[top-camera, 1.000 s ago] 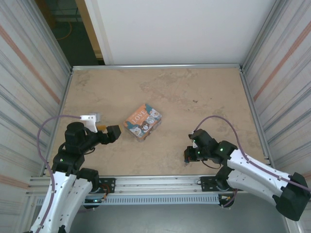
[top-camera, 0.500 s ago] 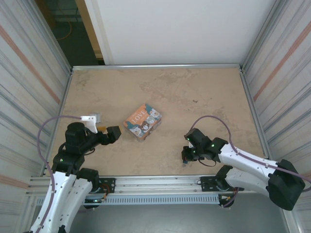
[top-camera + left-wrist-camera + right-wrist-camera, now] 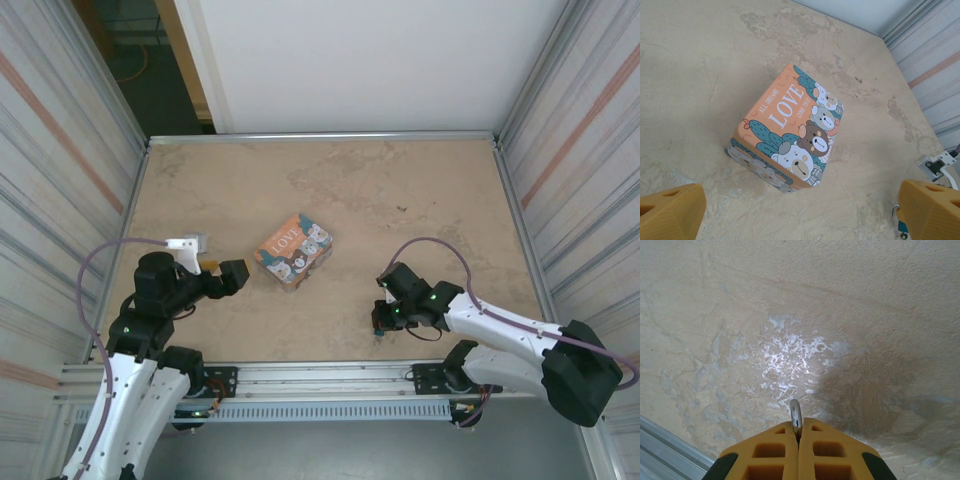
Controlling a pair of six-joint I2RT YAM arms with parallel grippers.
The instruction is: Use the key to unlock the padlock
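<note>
Plainly, the padlock (image 3: 796, 416) sits in the right fingers (image 3: 775, 442). A thin silvery loop, which we take for its shackle, pokes out between the two tips, and they are pressed together on it. In the left wrist view, what looks like its blue body (image 3: 903, 231) shows low at five o'clock.

From above, the lock is down close to the table (image 3: 400, 180), at about four o'clock from the orange box (image 3: 293, 250) and not far from the front rail (image 3: 330, 370). The left fingers (image 3: 670, 210) stand wide apart with nothing between them, near the box at its eight o'clock.

We judge the padlock to be light, hard and smooth. Pinched by a round shackle alone, it could swivel or slip as soon as anything pushes on it. A firmer hold would be across the flat faces of the body, leaving the keyhole end free. The key should be thinner and fiddlier. We would pinch it by its head, with the blade pointing out.
</note>
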